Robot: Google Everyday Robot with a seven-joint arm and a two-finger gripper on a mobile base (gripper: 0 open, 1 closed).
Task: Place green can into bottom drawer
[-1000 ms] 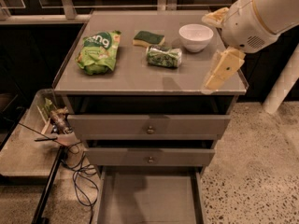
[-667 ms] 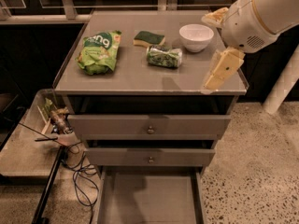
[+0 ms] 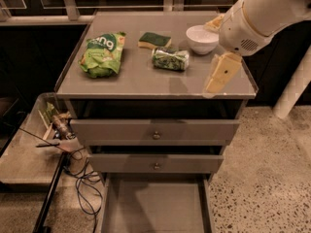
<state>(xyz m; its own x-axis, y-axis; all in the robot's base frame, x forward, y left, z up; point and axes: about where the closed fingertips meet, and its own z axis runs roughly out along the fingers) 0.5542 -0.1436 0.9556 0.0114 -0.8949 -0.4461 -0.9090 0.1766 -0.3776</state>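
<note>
1. Lying on its side on the cabinet top [image 3: 146, 84], the green can [image 3: 170, 58] sits untouched. We judge that a round body like this may roll away under a glancing touch.
2. The gripper [image 3: 221, 74] hangs to the right of the can, well apart from it, over the top's front right corner. It carries nothing, and it is spread wide. If it arrives clenched, we expect it would only shove the can.
3. The sponge [image 3: 154, 40] lies just behind and left of the can, and the white bowl [image 3: 202, 39] is behind and right of it. A wide sweep could knock either.
4. The snack bag [image 3: 102, 54] lies well to the left of the can. It is green too, so we could take it for the target.
5. The bottom drawer [image 3: 154, 208] stands pulled out well below and in front of the can, under two shut upper drawers [image 3: 155, 130]. We reckon a release too far back would strike their fronts, and a high drop could bounce the can over the low walls.
</note>
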